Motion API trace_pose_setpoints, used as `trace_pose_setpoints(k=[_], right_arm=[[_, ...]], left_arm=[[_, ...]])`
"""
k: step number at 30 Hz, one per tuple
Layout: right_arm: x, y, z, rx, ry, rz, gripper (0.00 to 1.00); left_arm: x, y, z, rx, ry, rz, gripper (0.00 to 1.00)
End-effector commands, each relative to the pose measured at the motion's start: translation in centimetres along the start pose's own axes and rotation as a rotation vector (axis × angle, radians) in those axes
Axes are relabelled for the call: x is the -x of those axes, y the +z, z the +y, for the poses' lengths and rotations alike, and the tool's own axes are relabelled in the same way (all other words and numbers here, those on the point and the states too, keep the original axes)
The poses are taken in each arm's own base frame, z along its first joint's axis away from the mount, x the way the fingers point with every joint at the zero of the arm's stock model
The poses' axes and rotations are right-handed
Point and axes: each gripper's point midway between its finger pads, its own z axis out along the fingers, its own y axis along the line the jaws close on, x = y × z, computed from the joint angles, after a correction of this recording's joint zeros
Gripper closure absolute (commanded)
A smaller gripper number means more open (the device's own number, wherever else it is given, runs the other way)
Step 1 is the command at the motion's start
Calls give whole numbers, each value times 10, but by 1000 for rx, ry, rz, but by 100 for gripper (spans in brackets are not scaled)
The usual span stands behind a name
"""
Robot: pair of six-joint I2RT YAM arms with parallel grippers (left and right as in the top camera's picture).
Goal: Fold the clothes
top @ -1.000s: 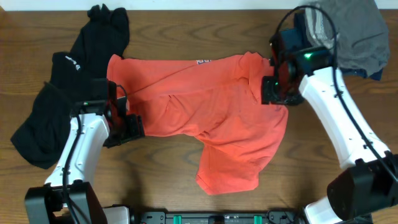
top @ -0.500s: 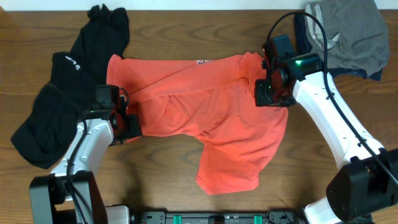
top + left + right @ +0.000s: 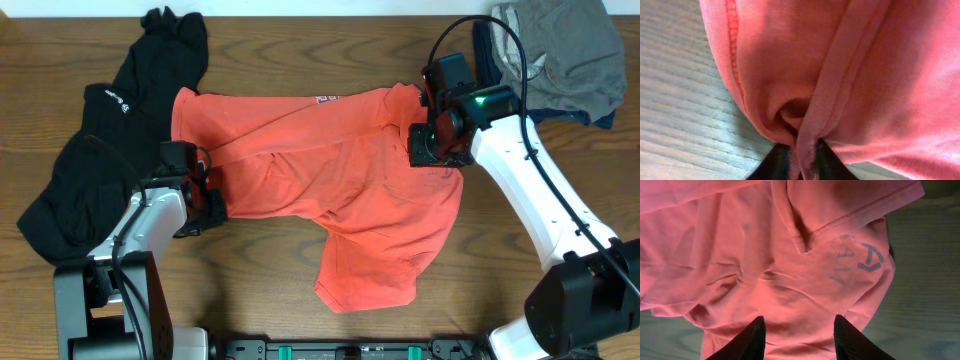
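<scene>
Nearest me, the red-orange T-shirt point(image 3: 340, 200) sprawls crumpled across the middle of the wooden table point(image 3: 250, 300), one lobe reaching toward 6 o'clock. At 8 o'clock my left gripper point(image 3: 801, 156) is pinched tight on a bunched seam at the shirt's edge. Farther out, at 2 o'clock, my right gripper point(image 3: 799, 330) sits over the shirt beside faint lettering, fingers moderately apart, nothing caught between them. The black top point(image 3: 100, 150) lies at 10 o'clock, touching the shirt. A grey garment point(image 3: 570, 50) is heaped at 1 o'clock.
</scene>
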Motion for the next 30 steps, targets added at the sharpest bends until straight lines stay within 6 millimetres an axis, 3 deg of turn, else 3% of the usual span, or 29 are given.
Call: trace_pose_setpoints(k=[1, 5, 15, 19, 26, 30], right_arm=[[-4, -4, 4, 10, -12, -5, 58], [-12, -4, 5, 21, -11, 32, 59], [-74, -12, 14, 80, -20, 292, 59], [-105, -3, 19, 61, -16, 390, 60], [-169, 27, 17, -48, 54, 541, 65], [-189, 37, 17, -91, 78, 573, 66]], left_arm=[[-2, 3, 3, 12, 2, 8, 94], [0, -5, 8, 43, 0, 13, 94], [15, -87, 16, 94, -27, -30, 94], [17, -97, 19, 88, -45, -70, 94], [19, -99, 28, 94, -88, -78, 94], [22, -100, 37, 98, -128, -87, 94]])
